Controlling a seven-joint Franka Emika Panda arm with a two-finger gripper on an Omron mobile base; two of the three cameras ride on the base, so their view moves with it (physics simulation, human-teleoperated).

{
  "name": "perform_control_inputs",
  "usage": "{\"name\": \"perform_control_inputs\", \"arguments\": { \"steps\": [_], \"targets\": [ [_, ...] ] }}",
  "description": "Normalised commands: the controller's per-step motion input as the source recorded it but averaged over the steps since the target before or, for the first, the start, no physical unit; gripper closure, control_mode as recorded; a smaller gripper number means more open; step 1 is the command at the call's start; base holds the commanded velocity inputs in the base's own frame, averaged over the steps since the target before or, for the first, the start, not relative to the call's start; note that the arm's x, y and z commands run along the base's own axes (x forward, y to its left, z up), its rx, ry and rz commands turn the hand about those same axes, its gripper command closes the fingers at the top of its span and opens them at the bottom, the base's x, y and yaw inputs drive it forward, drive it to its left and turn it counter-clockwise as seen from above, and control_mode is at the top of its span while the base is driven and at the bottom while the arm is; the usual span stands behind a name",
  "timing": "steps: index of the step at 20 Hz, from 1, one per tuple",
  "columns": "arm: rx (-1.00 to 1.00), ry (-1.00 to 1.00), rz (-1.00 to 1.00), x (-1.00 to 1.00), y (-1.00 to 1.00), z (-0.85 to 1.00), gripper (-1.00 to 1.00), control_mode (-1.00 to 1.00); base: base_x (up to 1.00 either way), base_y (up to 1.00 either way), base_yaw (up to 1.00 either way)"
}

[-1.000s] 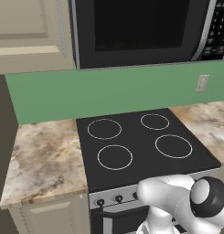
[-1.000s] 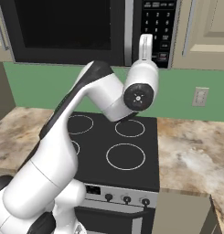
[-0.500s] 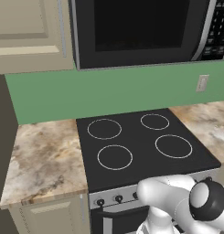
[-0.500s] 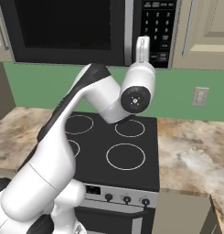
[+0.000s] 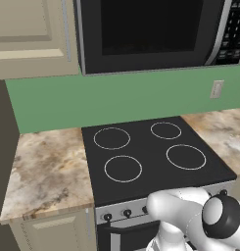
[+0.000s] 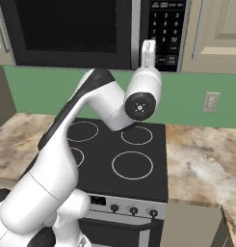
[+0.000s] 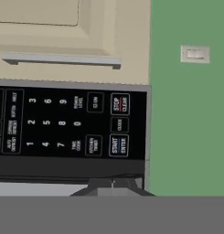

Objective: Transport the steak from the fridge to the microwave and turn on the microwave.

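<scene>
The black microwave (image 6: 90, 34) hangs above the stove, door closed, keypad (image 7: 63, 123) at its right.

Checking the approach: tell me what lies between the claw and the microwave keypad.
Nothing: in the hand view the shut claw faces the microwave keypad across a bare gap.

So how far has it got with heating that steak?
The microwave door looks closed, and no steak is visible through its dark glass. The pincer, shut and holding nothing, points at the keypad, near the start button. Pressing start seems to be what is left.
</scene>
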Motion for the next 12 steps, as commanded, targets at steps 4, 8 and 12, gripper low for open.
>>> {"name": "perform_control_inputs", "arguments": {
  "steps": [4, 8, 12],
  "targets": [
    [0.0, 0.0, 0.0, 0.13, 0.0, -0.02, 1.0, -1.0, 0.0, 0.0, 0.0],
    [0.0, 0.0, 0.0, 0.18, 0.0, -0.06, 1.0, -1.0, 0.0, 0.0, 0.0],
    [0.0, 0.0, 0.0, 0.18, 0.01, -0.08, 1.0, -1.0, 0.0, 0.0, 0.0]
  ]
}}
